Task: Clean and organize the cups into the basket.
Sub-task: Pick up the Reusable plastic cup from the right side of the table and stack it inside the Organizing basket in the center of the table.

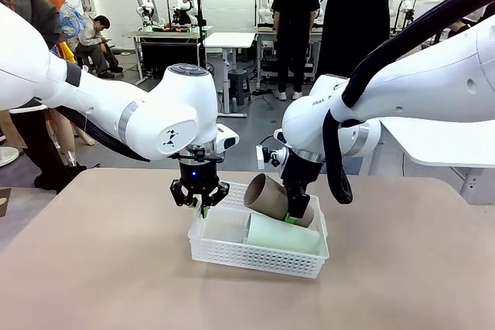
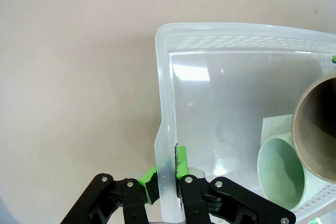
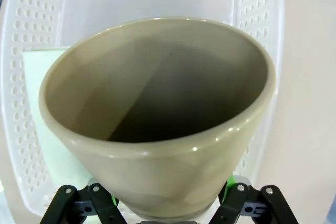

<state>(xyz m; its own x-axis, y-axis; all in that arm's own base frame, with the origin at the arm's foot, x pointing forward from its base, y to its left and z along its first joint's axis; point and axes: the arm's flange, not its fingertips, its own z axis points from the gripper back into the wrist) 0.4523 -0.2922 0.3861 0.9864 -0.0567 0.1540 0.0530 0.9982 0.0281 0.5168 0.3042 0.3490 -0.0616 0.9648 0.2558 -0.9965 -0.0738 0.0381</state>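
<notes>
The tan cup (image 1: 267, 195) hangs tilted over the basket (image 1: 232, 256), its mouth toward the robot's left. The right tool (image 1: 297, 216) clamps it near the narrow end, jaws spread wide around it. The mint cup (image 1: 282, 233) lies on its side inside the basket. The left tool (image 2: 167, 169) pinches the basket's end wall, jaws nearly together. The basket sits on the desk (image 1: 93, 268).

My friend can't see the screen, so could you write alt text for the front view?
The right gripper holds a tan cup tilted above a white basket, in which a mint green cup lies on its side. The left gripper pinches the basket's left wall, and a person in black stands at the far side.
</notes>
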